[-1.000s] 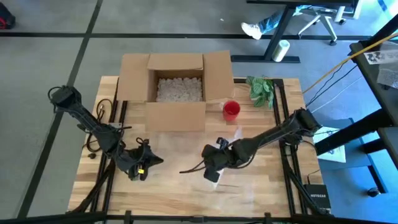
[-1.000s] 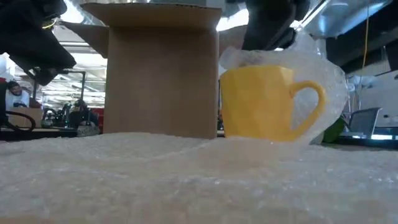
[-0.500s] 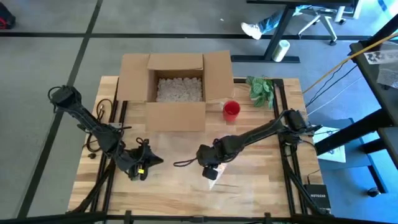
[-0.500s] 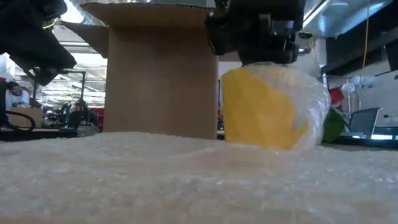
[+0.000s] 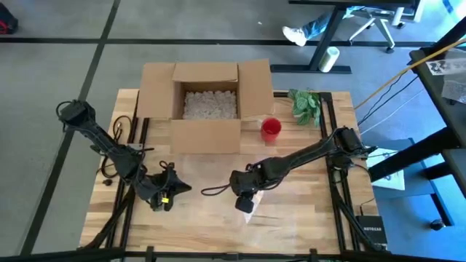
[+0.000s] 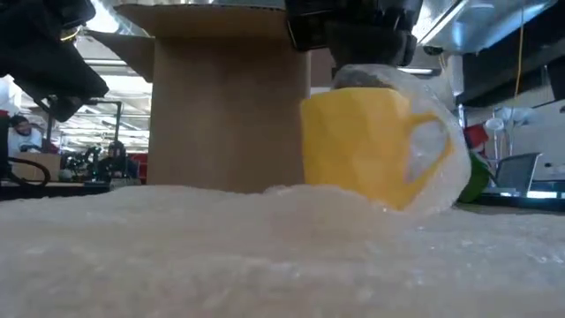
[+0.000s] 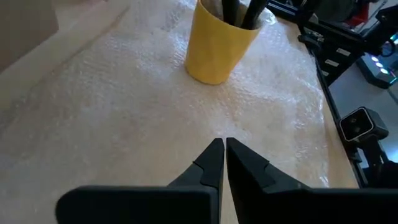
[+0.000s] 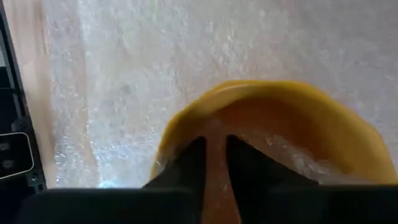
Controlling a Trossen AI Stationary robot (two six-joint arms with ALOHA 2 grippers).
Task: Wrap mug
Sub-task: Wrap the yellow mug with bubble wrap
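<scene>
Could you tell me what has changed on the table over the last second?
The right gripper, clamped on the yellow mug's rim, has dragged it leftward across the bubble wrap, turning it so its handle shows again. The left gripper stayed shut and parked; the cardboard box and red cup did not move.

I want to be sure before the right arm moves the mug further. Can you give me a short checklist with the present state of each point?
1. Right pincer grips yellow mug at its rim: ok.
2. Mug upright on bubble wrap: ok.
3. Wrap covers the mug's handle side: ok.
4. Wrap closed all around the mug: not ok; one side is bare.
5. Left pincer shut, away from mug: ok.
</scene>
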